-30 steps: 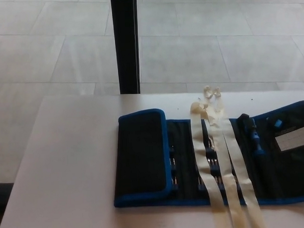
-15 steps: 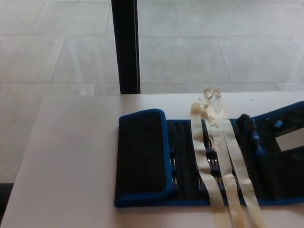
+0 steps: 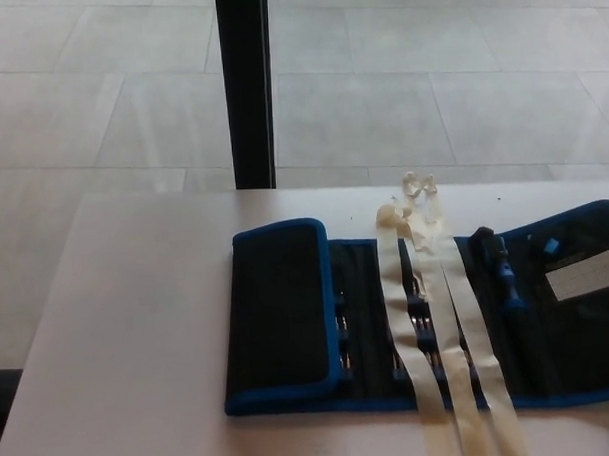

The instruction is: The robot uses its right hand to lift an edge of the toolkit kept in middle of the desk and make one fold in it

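Currently neither robot hand shows in the head view. Mid-desk (image 3: 138, 324) lies the black, blue-trimmed toolkit (image 3: 388, 325), its left flap (image 3: 280, 314) folded over, cream straps (image 3: 438, 323) trailing across it.

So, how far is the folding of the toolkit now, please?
One fold already looks done: the toolkit's left flap lies turned over onto the middle section, covering the tools there. Nothing is in hand at this moment, since neither robot hand shows in the head view. The cream straps lie loose across the open part, and the right end stays unfolded. For a single fold, little seems left.
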### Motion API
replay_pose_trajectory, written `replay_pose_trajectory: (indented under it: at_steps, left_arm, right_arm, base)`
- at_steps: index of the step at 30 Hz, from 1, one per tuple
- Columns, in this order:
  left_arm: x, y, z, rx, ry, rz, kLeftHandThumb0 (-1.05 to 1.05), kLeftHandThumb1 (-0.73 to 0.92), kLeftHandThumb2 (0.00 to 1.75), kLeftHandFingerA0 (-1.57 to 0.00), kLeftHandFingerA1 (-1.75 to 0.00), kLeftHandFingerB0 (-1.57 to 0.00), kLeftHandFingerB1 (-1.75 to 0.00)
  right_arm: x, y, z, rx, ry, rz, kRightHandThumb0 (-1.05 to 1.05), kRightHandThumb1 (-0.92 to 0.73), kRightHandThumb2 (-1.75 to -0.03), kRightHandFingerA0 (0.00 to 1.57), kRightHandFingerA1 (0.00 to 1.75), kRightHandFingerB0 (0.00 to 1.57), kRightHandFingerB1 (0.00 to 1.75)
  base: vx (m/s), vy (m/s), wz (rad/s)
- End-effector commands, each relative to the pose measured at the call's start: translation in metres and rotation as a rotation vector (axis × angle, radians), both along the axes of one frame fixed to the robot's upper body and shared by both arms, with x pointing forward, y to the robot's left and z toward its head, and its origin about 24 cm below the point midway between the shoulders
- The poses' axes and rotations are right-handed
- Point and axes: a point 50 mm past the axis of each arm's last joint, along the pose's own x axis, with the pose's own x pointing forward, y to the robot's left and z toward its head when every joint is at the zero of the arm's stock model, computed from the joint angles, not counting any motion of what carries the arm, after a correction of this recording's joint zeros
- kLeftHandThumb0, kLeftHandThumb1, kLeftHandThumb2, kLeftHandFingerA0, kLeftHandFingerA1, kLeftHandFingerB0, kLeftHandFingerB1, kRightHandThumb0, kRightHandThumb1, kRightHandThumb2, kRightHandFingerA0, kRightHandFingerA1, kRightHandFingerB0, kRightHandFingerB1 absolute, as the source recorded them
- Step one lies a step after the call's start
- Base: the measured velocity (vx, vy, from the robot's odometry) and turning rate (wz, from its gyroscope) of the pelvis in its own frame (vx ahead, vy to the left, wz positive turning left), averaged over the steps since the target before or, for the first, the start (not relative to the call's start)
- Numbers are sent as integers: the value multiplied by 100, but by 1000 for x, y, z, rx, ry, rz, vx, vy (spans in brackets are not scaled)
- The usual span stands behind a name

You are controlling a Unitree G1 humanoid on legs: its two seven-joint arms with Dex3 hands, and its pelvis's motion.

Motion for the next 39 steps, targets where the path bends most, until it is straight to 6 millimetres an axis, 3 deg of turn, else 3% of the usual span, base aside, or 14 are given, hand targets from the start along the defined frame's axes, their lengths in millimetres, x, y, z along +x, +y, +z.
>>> replay_pose_trajectory:
  at_steps: [1,13,14,20,21,23,25,30,31,32,33,34,36,39]
  left_arm:
    - [-4,6,5,21,1,10,-65,39,83,-65,-72,-52,-60]
    - [-2,9,9,33,9,7,-64,53,56,-71,-66,-55,-48]
    - [-2,9,8,32,9,9,-64,53,56,-72,-67,-56,-48]
    - [-4,10,9,32,11,9,-64,52,56,-71,-67,-57,-50]
    - [-4,10,9,33,9,9,-66,39,84,-67,-72,-52,-60]
    - [-4,10,9,37,11,1,-64,53,56,-68,-66,-55,-49]
    - [-4,10,9,36,15,-3,-64,40,84,-66,-73,-52,-60]
    - [0,10,11,48,23,-13,-63,53,57,-72,-70,-59,-51]
    - [0,10,11,48,23,-19,-62,54,57,-71,-70,-58,-51]
    - [0,11,12,48,19,-16,-62,53,56,-71,-71,-59,-51]
    - [0,11,13,51,17,-22,-63,53,55,-70,-71,-59,-52]
    - [1,11,13,53,17,-27,-64,40,84,-66,-74,-54,-61]
    - [2,12,14,59,20,-35,-63,52,56,-70,-69,-62,-51]
    - [6,13,17,57,13,-38,-64,39,84,-66,-74,-55,-61]
  right_arm:
    - [9,49,0,109,63,112,-49,-71,-60,49,44,31,39]
    - [9,69,24,69,-26,135,-52,-56,-88,48,58,32,51]
    - [8,67,28,21,-68,147,-47,-71,-60,51,45,34,40]
    - [4,64,56,-362,-259,146,-47,-69,-61,61,45,48,42]
    - [1,68,63,-500,-314,212,-48,-71,-62,56,43,42,40]
    - [-1,71,65,-548,-330,241,-46,-69,-61,59,43,42,40]
    - [-4,78,66,-651,-344,291,-54,-55,-86,58,61,35,51]
    - [-5,93,60,-1013,-378,438,-58,-56,-92,60,65,34,52]
    - [-4,94,57,-1121,-351,471,-57,-71,-61,78,74,41,37]
    - [-3,95,54,-1184,-347,497,-59,-58,-94,47,65,30,51]
    - [-3,95,49,-1180,-342,508,-53,-69,-60,42,46,35,40]
    - [-3,95,46,-1167,-333,512,-50,-71,-61,38,43,35,41]
    - [0,95,37,-1235,-323,515,-45,-50,-90,34,58,24,52]
    - [2,103,34,-1349,-347,544,-46,-72,-61,42,49,35,43]
  base:
    - [0,0,0]
    - [0,0,-2]
    - [0,0,7]
    - [0,0,14]
    - [0,0,11]
    - [0,0,3]
    - [0,0,0]
    - [0,0,0]
    - [0,0,0]
    - [0,0,0]
    - [0,0,0]
    - [0,0,0]
    - [0,0,0]
    - [0,0,0]
